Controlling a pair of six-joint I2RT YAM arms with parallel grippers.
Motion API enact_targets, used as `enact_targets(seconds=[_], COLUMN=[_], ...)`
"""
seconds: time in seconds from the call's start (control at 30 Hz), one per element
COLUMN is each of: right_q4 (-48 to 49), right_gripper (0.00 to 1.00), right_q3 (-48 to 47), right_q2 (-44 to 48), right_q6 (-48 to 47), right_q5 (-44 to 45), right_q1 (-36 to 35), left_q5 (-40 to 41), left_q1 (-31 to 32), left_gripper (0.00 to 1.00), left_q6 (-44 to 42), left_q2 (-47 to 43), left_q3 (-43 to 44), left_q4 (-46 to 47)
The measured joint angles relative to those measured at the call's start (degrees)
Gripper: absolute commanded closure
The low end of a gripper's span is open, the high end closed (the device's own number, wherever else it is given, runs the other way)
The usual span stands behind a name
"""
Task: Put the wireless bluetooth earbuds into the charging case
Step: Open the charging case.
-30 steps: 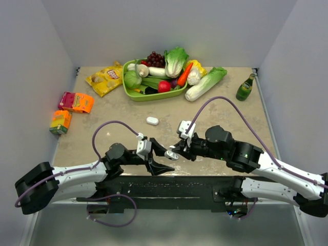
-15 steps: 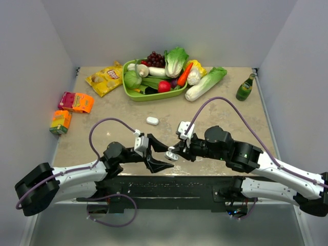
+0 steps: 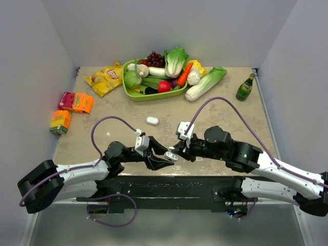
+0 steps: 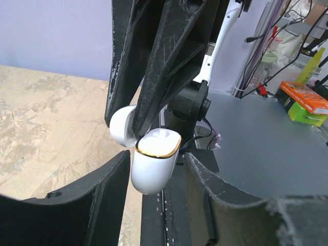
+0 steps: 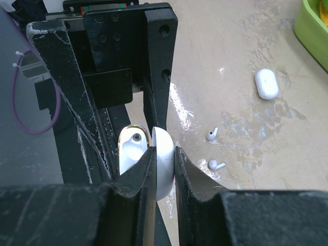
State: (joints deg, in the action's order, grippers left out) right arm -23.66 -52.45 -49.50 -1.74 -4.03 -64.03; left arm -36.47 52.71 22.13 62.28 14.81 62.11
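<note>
My right gripper [image 5: 164, 169] is shut on the lid [image 5: 165, 154] of an open white charging case with a gold rim [image 5: 134, 146], held above the table's near edge [image 3: 172, 155]. My left gripper [image 4: 156, 205] is open, its fingers [image 4: 110, 189] on either side of the case body [image 4: 154, 161] with small gaps. Two tiny white earbuds lie on the table beyond the case, one [image 5: 211, 135] farther and one [image 5: 217, 164] nearer. I cannot make them out in the top view.
A second, closed white case [image 3: 152, 120] lies mid-table, also in the right wrist view [image 5: 267, 83]. A green tray [image 3: 134, 94] of toy produce stands at the back. A green bottle [image 3: 245, 88] is at the right, snack packs [image 3: 76, 102] at the left.
My left gripper has closed partway, and its open fingers now sit around the case body. The right gripper has held still.
</note>
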Motion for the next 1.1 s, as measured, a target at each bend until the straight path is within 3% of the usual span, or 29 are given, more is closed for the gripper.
enact_targets(seconds=[0.1, 0.27, 0.7, 0.83, 0.87, 0.93, 1.0, 1.1], right_q4=[0.0, 0.0, 0.0, 0.0, 0.0, 0.0, 0.1, 0.1], right_gripper=[1.00, 1.00, 1.00, 1.00, 1.00, 1.00, 1.00, 1.00], right_q3=[0.0, 0.0, 0.0, 0.0, 0.0, 0.0, 0.0, 0.0], right_q2=[0.0, 0.0, 0.0, 0.0, 0.0, 0.0, 0.0, 0.0], right_q6=[0.0, 0.0, 0.0, 0.0, 0.0, 0.0, 0.0, 0.0], right_q5=[0.0, 0.0, -0.1, -0.1, -0.1, 0.0, -0.1, 0.0], right_q1=[0.0, 0.0, 0.0, 0.0, 0.0, 0.0, 0.0, 0.0], left_q5=[-0.2, -0.2, -0.3, -0.4, -0.4, -0.4, -0.4, -0.3], left_q1=[0.0, -0.1, -0.2, -0.2, -0.2, -0.2, -0.2, -0.2], left_gripper=[0.42, 0.44, 0.79, 0.81, 0.80, 0.65, 0.57, 0.55], left_q6=[0.1, 0.9, 1.4, 1.5, 1.5, 1.5, 1.5, 1.6], left_q2=[0.0, 0.0, 0.3, 0.6, 0.7, 0.8, 0.8, 0.8], left_q3=[0.0, 0.0, 0.0, 0.0, 0.0, 0.0, 0.0, 0.0], left_q4=[0.5, 0.9, 1.8, 2.2, 2.2, 2.4, 2.6, 2.7])
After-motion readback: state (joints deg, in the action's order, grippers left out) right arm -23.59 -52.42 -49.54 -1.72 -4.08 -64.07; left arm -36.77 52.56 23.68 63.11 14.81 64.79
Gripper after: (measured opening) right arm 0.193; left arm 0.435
